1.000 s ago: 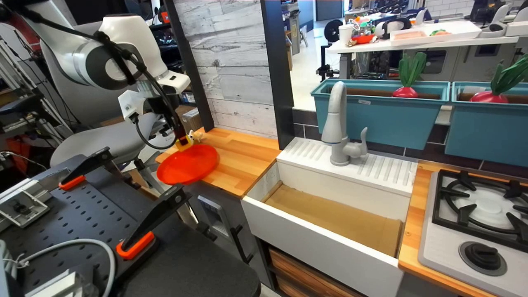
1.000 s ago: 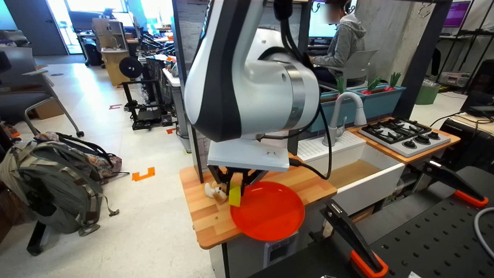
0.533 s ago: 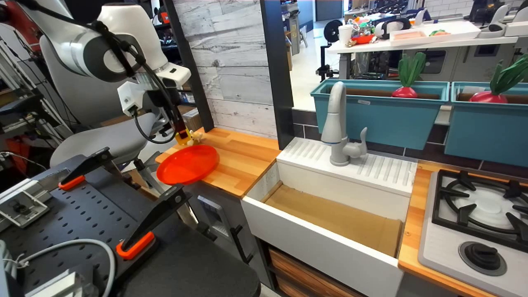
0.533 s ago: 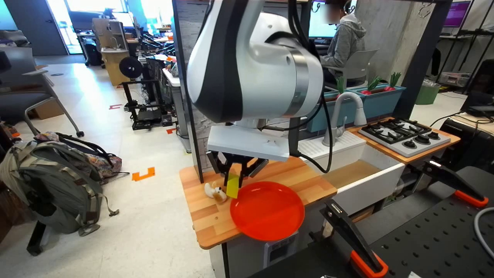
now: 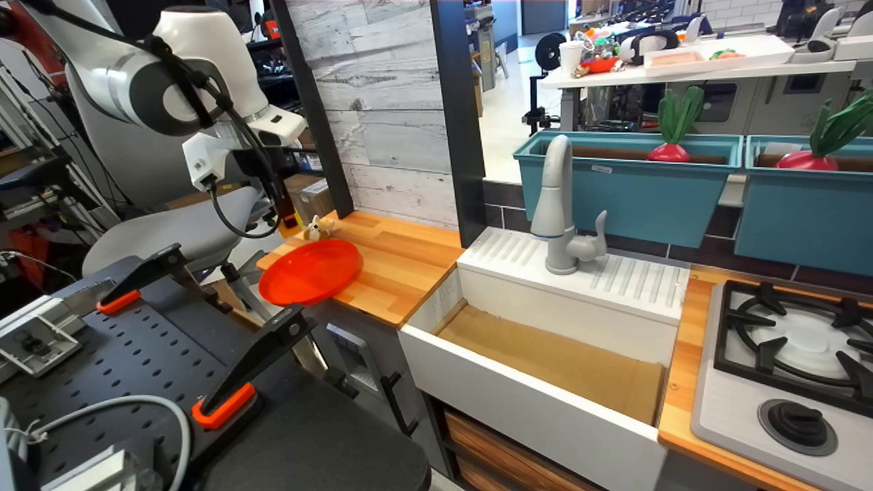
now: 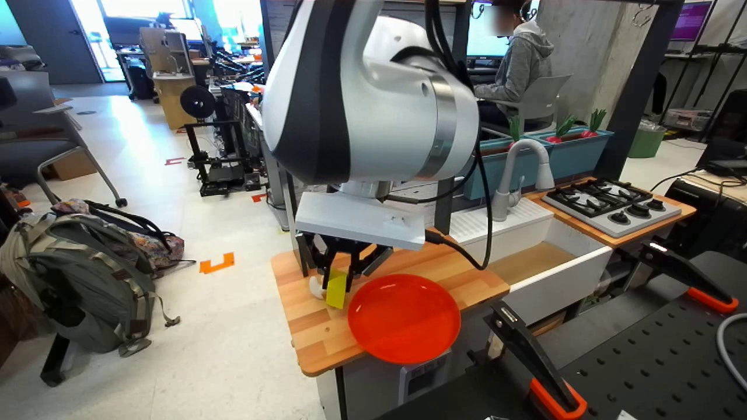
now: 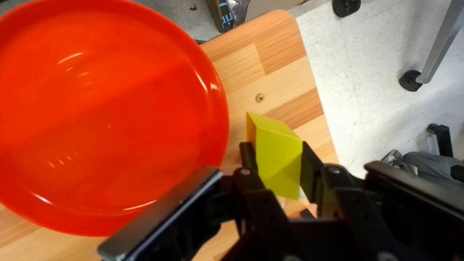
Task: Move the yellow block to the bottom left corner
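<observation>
Your gripper (image 6: 337, 286) has shifted away from the orange-red plate (image 6: 404, 318) toward the outer end of the countertop (image 6: 318, 341), yellow block (image 7: 278, 156) pinched between the fingers (image 7: 311, 165) and poking down past them. What matters: the bottom left corner (image 7: 279, 23), I'd guess, is past the block, top of your wrist view. Can't tell if the block clears the countertop, and in an exterior view it hides most of the little toy (image 6: 316, 287)
</observation>
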